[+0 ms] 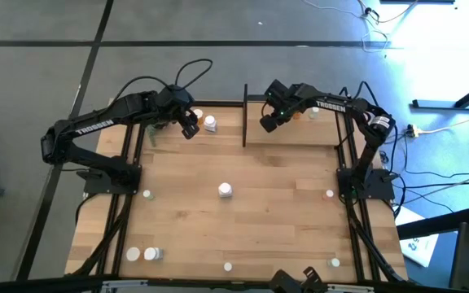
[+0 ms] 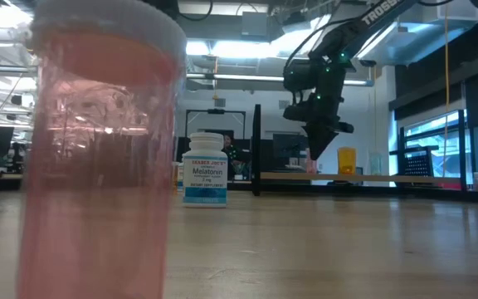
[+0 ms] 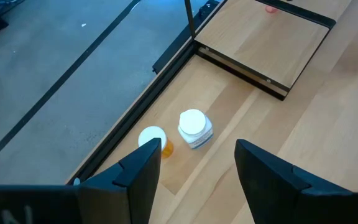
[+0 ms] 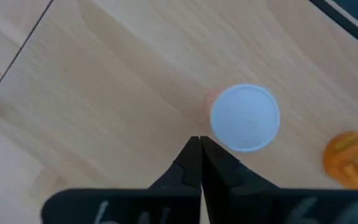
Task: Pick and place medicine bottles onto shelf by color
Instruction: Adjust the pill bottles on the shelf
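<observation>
My right gripper (image 1: 264, 124) is shut and points down over the shelf (image 1: 300, 134) at the table's far right. Just below its tip, a pinkish bottle with a white cap (image 4: 245, 117) stands on the shelf board, with an orange bottle (image 4: 351, 158) beside it. My left gripper (image 3: 194, 168) hangs open and holds nothing, above a white bottle (image 3: 193, 127) and an orange white-capped bottle (image 3: 154, 140) that stand on the table's far edge, left of the shelf. My right gripper's shut fingertips (image 4: 199, 146) come from above to the near rim of the pinkish bottle's white cap (image 4: 225, 134). Whether they touch it, I cannot tell. The bottle stands upright on the shelf board.
A white Melatonin bottle (image 2: 204, 169) stands mid-table. A pink bottle (image 2: 98, 149) stands right before the low camera. Several small bottles are scattered along the near edge (image 1: 142, 254) and the sides (image 1: 329, 194). A black post (image 1: 244, 114) marks the shelf's left end.
</observation>
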Controlling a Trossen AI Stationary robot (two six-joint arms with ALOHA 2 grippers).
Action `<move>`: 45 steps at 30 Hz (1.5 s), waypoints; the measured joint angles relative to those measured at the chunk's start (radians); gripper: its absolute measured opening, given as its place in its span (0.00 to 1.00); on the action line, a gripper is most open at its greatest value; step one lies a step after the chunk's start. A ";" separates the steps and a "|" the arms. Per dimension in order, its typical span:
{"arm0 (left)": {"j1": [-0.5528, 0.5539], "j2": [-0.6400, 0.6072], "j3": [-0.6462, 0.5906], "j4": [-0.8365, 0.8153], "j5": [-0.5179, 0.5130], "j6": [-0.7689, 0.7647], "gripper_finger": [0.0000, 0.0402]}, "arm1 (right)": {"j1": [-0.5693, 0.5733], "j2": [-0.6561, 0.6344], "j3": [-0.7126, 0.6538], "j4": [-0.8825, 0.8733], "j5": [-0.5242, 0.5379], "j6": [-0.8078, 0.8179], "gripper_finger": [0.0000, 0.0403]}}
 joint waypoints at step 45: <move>0.000 0.000 0.000 0.000 0.000 0.000 0.50 | 0.008 0.044 -0.002 0.060 0.034 -0.048 0.00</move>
